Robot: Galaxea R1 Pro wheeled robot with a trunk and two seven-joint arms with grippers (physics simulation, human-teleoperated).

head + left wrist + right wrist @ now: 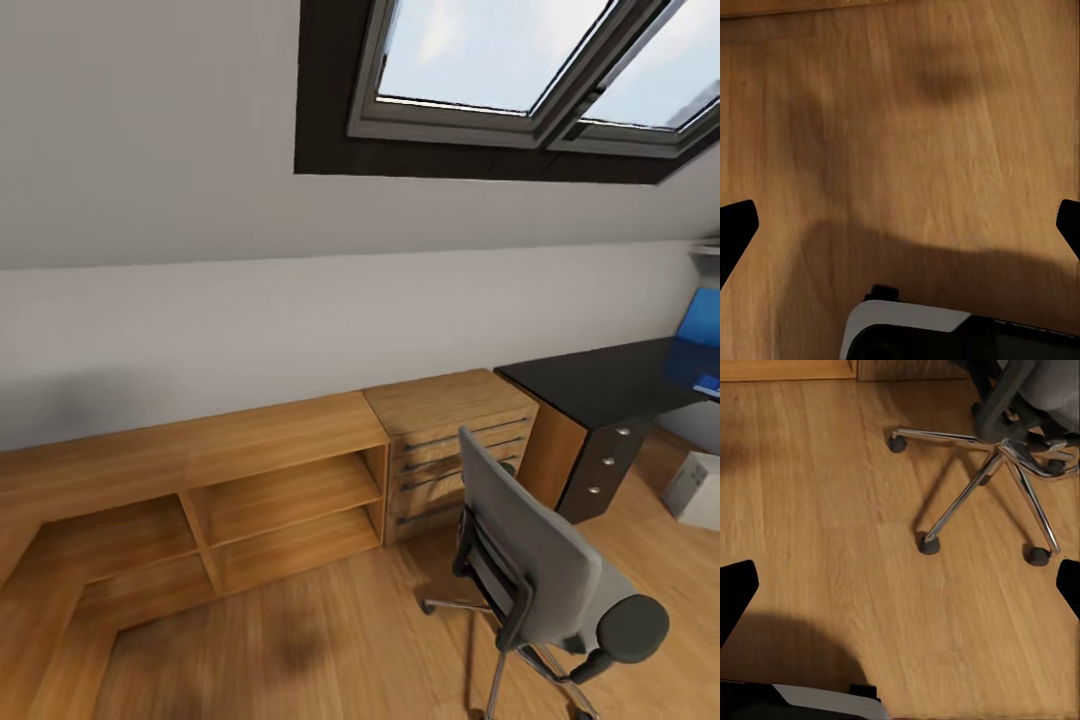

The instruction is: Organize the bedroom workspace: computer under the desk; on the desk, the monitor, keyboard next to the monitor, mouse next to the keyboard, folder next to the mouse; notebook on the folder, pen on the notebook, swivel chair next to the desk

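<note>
The chair (pixel 545 570) stands on the wood floor (pixel 330 640) near the black surface (pixel 610 380), its back to the head camera so the seat and any folder are hidden; the monitor (pixel 700 335) sits at the surface's far end. A sound approach would swing round to the seat side, keeping the base off the castors. The right wrist view shows the chrome legs (pixel 979 487) that the head view crops, and both arms' jaws are spread, holding nothing.

- I see a low wooden shelf (pixel 270 490) against the wall, with open spaces inside.
- Just beside it stands a wooden drawer chest (pixel 455 440) with dark handles.
- A big roof window (pixel 520 70) sits high up in the slanted wall.
- The wooden floor (pixel 330 640) has soft shadows on it.
</note>
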